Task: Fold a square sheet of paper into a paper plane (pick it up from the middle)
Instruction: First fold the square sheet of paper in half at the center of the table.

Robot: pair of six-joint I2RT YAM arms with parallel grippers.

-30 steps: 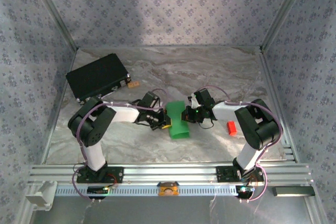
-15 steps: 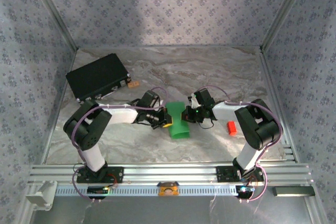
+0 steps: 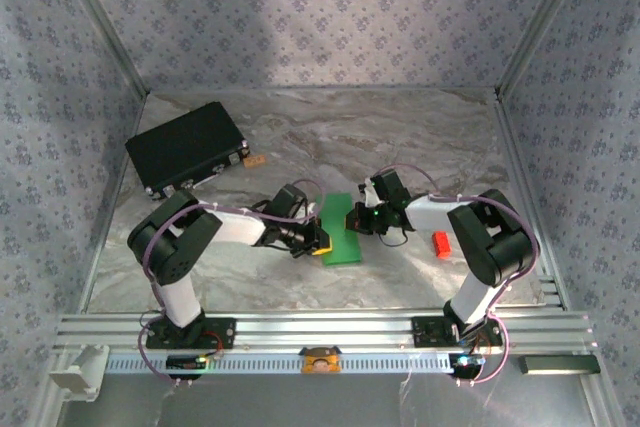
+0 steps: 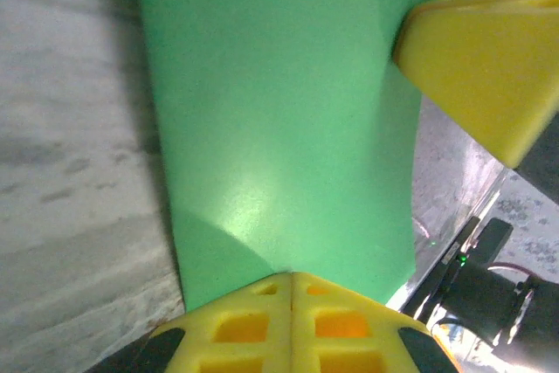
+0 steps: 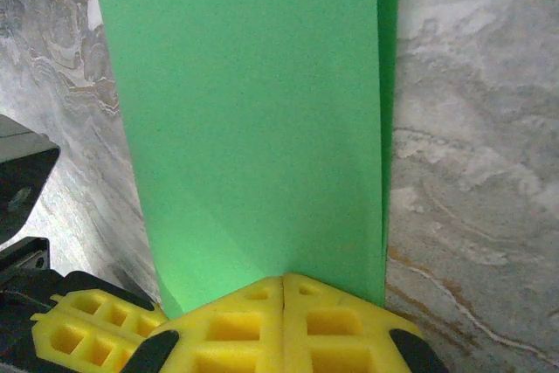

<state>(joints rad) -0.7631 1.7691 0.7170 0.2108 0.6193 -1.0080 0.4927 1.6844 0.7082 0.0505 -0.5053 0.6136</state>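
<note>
The square sheet of paper point(image 3: 341, 233), bright green, lies flat on the marbled table, folded into a narrow rectangle with a doubled edge point(image 5: 389, 85). My left gripper point(image 3: 318, 240) is shut, and its yellow fingertips point(image 4: 262, 290) rest on the sheet's left side point(image 4: 279, 111). My right gripper point(image 3: 358, 219) is also shut, with its tips point(image 5: 306, 290) pressed on the right side of the paper point(image 5: 253, 111). No paper sits between either pair of jaws. The right gripper's finger point(image 4: 489, 67) shows in the left wrist view. The paper plane is still being folded.
A small red block point(image 3: 440, 243) lies in front of the right forearm. A black rectangular case point(image 3: 187, 147) sits at the back left, with a small orange piece point(image 3: 254, 160) beside it. Metal rails edge the table on all sides.
The paper was humped between the grippers and now lies flat. My left gripper has shifted slightly towards the front. The right gripper has hardly moved.
</note>
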